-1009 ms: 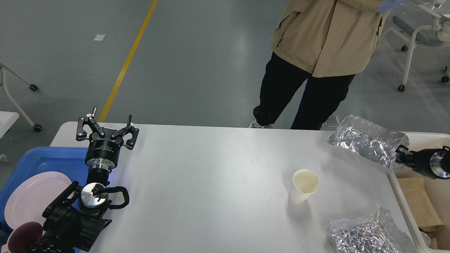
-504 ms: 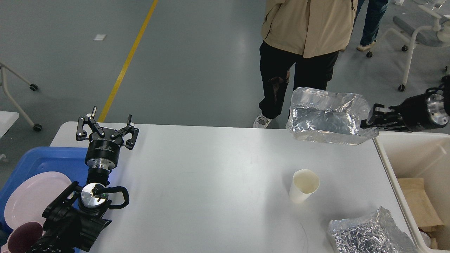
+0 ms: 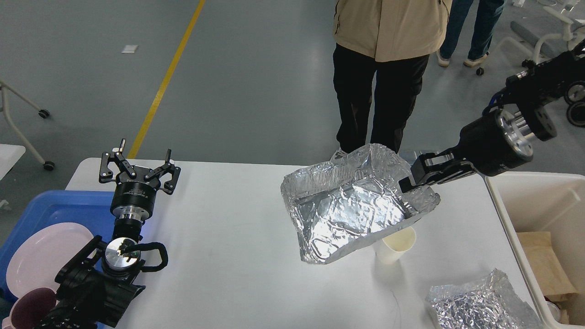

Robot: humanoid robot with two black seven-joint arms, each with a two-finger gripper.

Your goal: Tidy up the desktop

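Head view: the desktop (image 3: 237,256), smooth white with rounded corners, fills the lower middle of the frame. Upper right, the right gripper (image 3: 413,178) is clamped on the rim of a crinkled foil tray (image 3: 347,205), holding it tilted above the table, shiny embossed inside showing. The tray's lower edge overlaps a cream paper cup (image 3: 395,246) standing upright at centre right; contact can't be told. Lower right corner, a second crumpled foil (image 3: 475,304) lies flat. Right edge, a cream bin (image 3: 502,214) with brown paper inside. Left side, the left gripper (image 3: 139,164) hangs released, black fingers spread wide, holding nothing. Lower left, a blue tray (image 3: 59,205) carries a round pale plate (image 3: 41,260) and a maroon cup (image 3: 29,310)
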